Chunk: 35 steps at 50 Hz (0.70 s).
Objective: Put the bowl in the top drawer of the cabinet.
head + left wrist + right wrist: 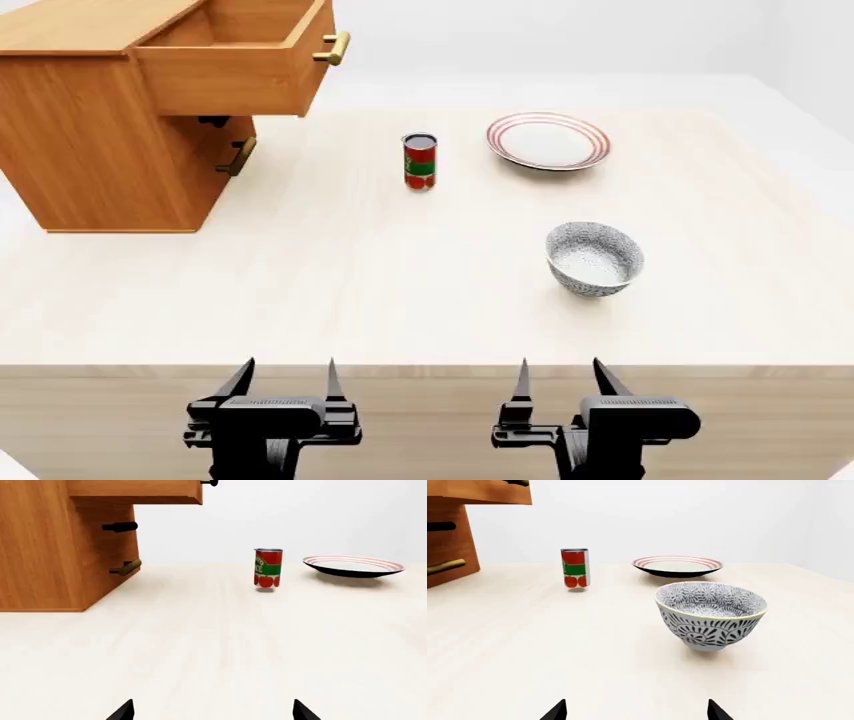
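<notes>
The speckled grey-blue bowl (595,258) (712,612) stands upright on the pale table, to the right of centre. The orange-brown cabinet (100,130) (47,550) stands at the far left. Its top drawer (238,62) (137,491) is pulled out, with its brass handle (334,48) facing right. My left gripper (283,378) (212,711) is open over the table's near edge, nothing between its fingers. My right gripper (559,376) (636,711) is open too, near the same edge and short of the bowl.
A red and green tomato can (419,161) (268,568) (575,568) stands mid-table. A flat red-rimmed plate (549,140) (353,566) (677,565) lies behind the bowl. The lower drawer's brass handle (242,157) sticks out under the open top drawer.
</notes>
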{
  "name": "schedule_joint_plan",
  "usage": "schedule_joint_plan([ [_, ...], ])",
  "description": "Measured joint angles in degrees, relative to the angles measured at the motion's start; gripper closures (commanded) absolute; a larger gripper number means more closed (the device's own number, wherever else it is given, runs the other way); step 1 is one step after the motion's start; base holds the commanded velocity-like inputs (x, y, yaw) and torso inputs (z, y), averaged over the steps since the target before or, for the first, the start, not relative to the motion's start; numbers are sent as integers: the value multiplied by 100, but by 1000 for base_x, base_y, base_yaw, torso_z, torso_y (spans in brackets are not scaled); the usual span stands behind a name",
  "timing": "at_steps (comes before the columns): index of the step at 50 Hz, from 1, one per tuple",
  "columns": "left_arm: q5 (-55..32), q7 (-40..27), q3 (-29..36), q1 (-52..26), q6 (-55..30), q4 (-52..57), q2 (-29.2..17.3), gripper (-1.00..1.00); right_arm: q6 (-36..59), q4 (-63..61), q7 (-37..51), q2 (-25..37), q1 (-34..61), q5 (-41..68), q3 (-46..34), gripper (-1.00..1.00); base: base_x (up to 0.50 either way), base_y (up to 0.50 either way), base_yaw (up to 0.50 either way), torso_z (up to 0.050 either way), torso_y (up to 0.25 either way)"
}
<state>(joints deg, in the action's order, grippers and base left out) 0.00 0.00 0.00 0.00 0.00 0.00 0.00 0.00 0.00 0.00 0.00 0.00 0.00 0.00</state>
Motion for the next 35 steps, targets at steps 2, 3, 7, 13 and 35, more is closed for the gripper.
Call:
schedule_joint_plan([
  [2, -13, -15, 16, -1, 0, -1, -13, -100, 0, 0, 17, 13, 0, 13, -17, -100, 0, 0, 0, 0, 0],
  [3, -22, -27, 27, -3, -1, -2, -23, -100, 0, 0, 29, 23, 0, 23, -29, -100, 0, 0, 0, 0, 0],
  [7, -67, -81, 84, -18, -4, -14, -72, -100, 0, -3, 86, 70, 2, 72, -88, -100, 0, 0, 0, 0, 0],
  [13, -145, -166, 175, -55, -17, -41, -150, -100, -11, -5, 175, 149, 0, 154, -180, -100, 0, 5, 0, 0, 0],
  [35, -380, -402, 444, -56, -52, -22, -379, -100, 13, -19, 424, 378, 20, 389, -449, -100, 0, 345, 0, 0, 0],
])
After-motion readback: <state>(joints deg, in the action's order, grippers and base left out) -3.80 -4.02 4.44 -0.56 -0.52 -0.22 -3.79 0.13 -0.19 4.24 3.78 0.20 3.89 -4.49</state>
